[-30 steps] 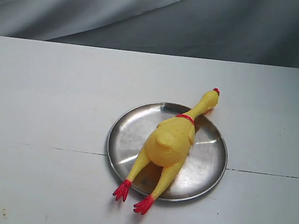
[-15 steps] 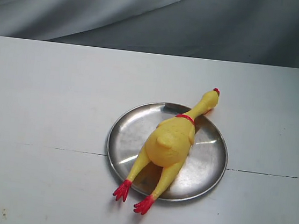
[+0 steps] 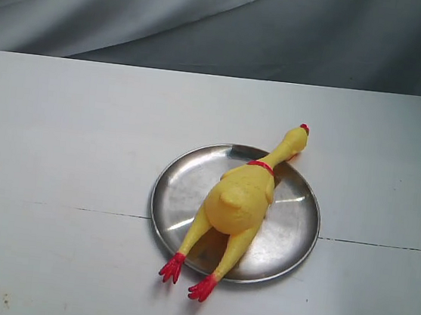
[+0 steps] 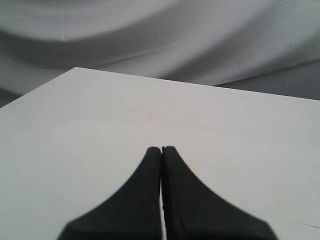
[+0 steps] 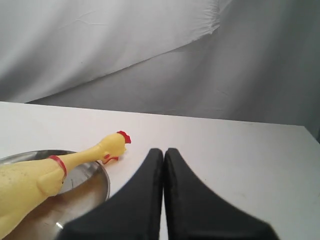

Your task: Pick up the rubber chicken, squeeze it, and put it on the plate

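The rubber chicken (image 3: 240, 199), plump and yellow with red comb, neck band and feet, lies across the shiny round plate (image 3: 180, 188) on the white tabletop (image 3: 69, 134). Its head passes the rim at 1 o'clock and its feet overhang at 7 o'clock. Both the left claw (image 4: 161, 149) and right claw (image 5: 163, 150) are closed on nothing.

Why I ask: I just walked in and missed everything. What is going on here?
Nothing is being handled at this moment. The rubber chicken lies across the plate on the table, with its head and red feet sticking out past the rim. Both of the robot's hands are shut and empty. The left hand is over bare table, and the right hand is beside the plate, clear of the chicken. The job looks finished.
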`<action>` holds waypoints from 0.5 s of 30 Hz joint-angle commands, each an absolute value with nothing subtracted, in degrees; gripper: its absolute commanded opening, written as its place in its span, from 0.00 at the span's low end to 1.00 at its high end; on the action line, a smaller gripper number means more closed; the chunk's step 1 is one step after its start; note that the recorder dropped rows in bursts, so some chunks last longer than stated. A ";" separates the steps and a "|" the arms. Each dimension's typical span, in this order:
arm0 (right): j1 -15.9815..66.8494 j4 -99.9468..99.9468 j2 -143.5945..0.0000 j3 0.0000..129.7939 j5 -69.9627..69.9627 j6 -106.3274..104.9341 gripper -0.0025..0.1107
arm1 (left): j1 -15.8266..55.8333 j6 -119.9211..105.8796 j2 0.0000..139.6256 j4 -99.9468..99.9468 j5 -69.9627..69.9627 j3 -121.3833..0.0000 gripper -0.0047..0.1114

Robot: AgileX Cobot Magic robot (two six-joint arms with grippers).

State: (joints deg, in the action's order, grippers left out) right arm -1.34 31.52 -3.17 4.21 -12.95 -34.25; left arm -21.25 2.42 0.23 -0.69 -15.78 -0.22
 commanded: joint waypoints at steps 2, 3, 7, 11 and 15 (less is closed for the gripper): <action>-1.18 29.71 -2.69 3.81 -12.43 -34.20 0.02 | -21.34 2.75 0.00 -1.15 -15.24 0.00 0.04; -1.18 29.53 -2.69 3.81 -12.54 -34.20 0.02 | -21.34 2.75 0.00 -1.15 -15.24 0.00 0.04; -1.18 21.28 -2.69 3.81 -14.39 -26.81 0.02 | -21.34 2.75 0.00 -1.15 -15.24 0.00 0.04; -1.18 11.66 -2.69 3.81 -15.59 -16.24 0.02 | -21.34 2.75 0.00 -1.15 -15.24 0.00 0.04; -1.18 8.32 -2.69 2.32 -15.46 -15.98 0.02 | -21.34 2.75 0.00 -1.15 -15.24 0.00 0.04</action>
